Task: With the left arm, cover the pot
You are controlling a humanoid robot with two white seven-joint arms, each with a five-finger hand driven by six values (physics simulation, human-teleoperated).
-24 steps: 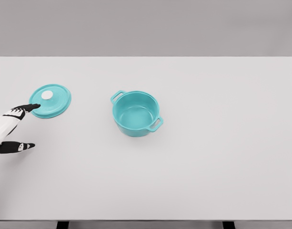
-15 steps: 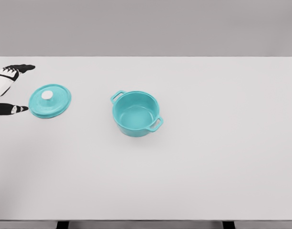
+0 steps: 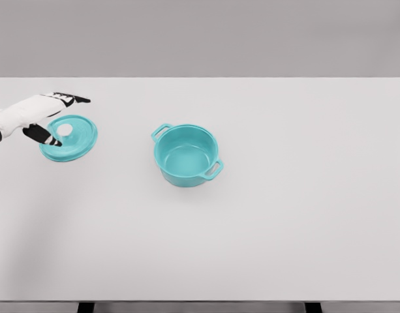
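Since the earlier frame, left hand (image 3: 48,117) swung in over the lid (image 3: 70,139) near the counter's (image 3: 284,215) left edge, fingers spread, looks empty. Still reaching; next grab the knob (image 3: 64,130), carry to the pot (image 3: 185,155) mid-counter.

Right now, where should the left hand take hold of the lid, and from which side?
Probably by the white knob at the centre of the lid, from above. The lid lies flat on the table, its rim hard to get under; the left hand hovers open nearby.
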